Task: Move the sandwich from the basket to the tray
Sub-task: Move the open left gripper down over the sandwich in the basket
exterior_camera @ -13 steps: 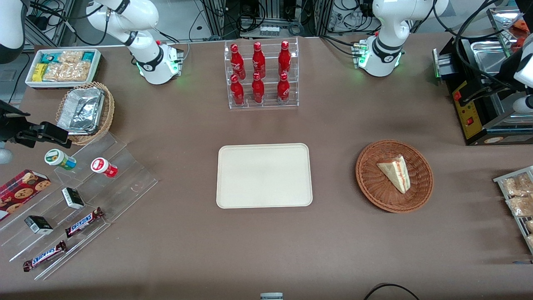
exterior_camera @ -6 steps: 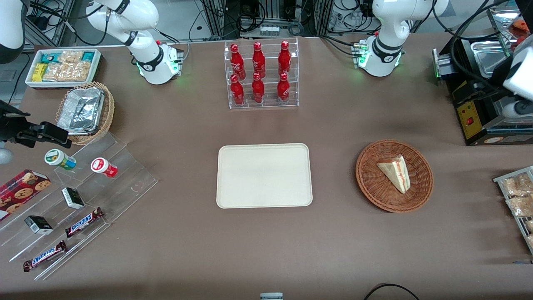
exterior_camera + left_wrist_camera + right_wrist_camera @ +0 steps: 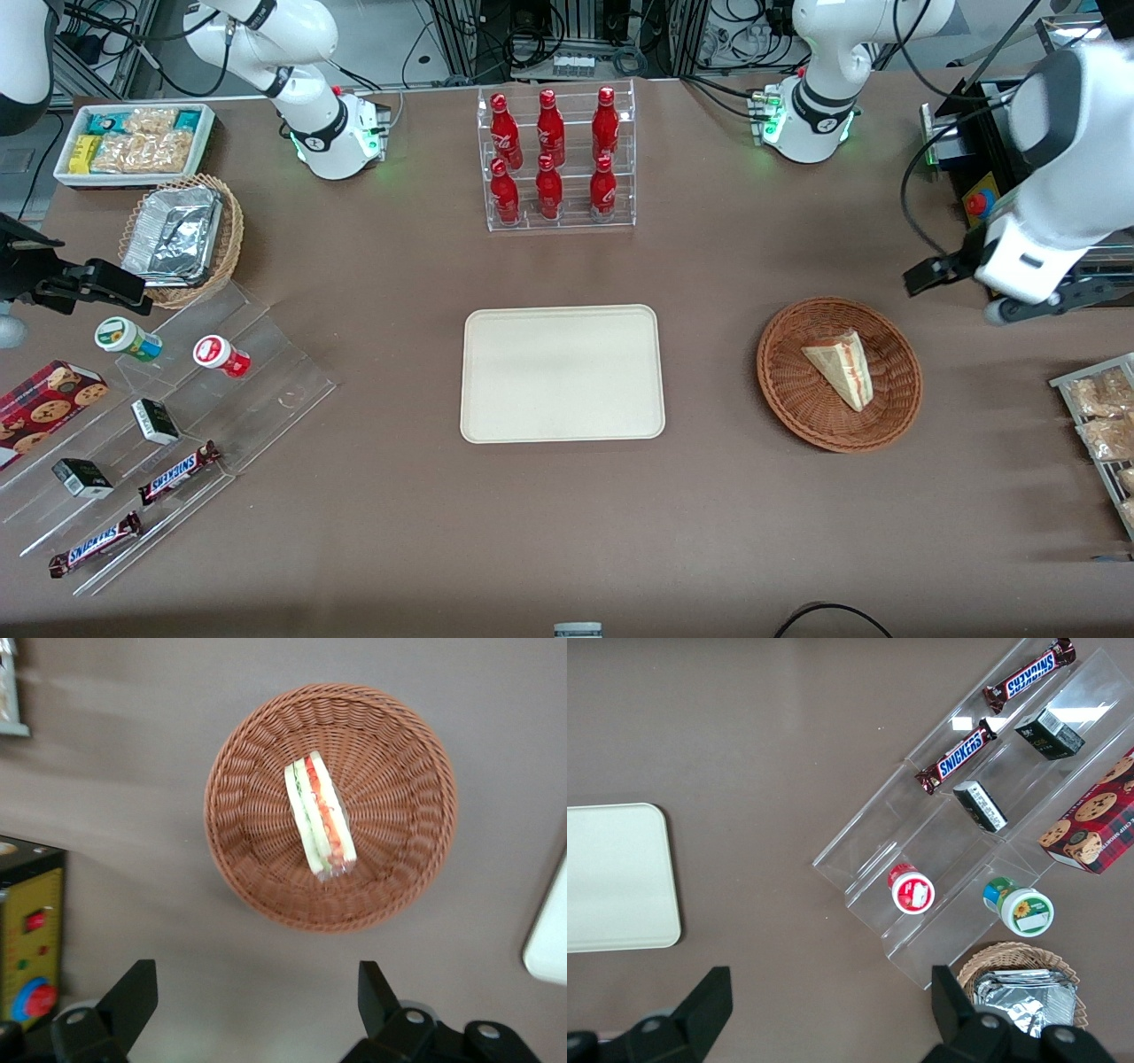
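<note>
Approaching phase, by my reading: the gripper (image 3: 248,1010) hangs high over the table with its two fingers spread wide and nothing between them, near the basket (image 3: 784,390) but not yet over it, a little farther from the front camera and toward the working arm's end of the table. The sandwich (image 3: 842,367) lies in the basket, resting on its narrow crust edge, a broad bread face showing in the front view, apex pointing away from the front camera; in the wrist view the sandwich (image 3: 320,816) shows its layered edge, red and green filling between pale bread, sitting slightly off the centre of the basket (image 3: 239,859). The tray (image 3: 496,416) is bare and sits well apart from the basket, toward the parked arm's end. To do the step well, I would first bring the gripper squarely above the wedge, then rotate the wrist so the fingers straddle the narrow dimension, bread face to bread face, not along its length, which looks too long for the opening. Aim for the thick middle of the wedge; the tapered tip would likely slip. The wrap looks slick and the bread soft, so I judge a gentle close is wanted, enough to hold without squashing the filling out. Descent should stop short of the wicker floor, and the fingertips must clear the raised rim. The basket is light and may shift if a finger drags on the weave. Lift straight up before any travel toward the tray.
</note>
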`<state>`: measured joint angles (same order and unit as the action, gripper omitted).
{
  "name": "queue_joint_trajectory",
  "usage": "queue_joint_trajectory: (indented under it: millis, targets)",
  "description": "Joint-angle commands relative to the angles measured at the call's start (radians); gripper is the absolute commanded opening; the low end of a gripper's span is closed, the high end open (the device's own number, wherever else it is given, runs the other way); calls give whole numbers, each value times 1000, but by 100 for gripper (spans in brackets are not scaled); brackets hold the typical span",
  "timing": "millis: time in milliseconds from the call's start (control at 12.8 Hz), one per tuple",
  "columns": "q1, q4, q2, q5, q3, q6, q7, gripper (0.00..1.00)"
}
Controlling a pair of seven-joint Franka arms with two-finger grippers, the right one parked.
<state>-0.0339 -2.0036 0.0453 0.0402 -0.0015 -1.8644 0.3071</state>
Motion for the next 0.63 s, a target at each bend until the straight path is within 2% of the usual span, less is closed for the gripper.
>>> queue_joint_trajectory:
  millis: [0,157,549]
  targets:
    - [-4,-69,-31,10,-12,-117,110,100]
    - [-14,-81,-89,10,-15,-200,228,100]
    - [-43,-80,-212,12,-26,-337,383,100]
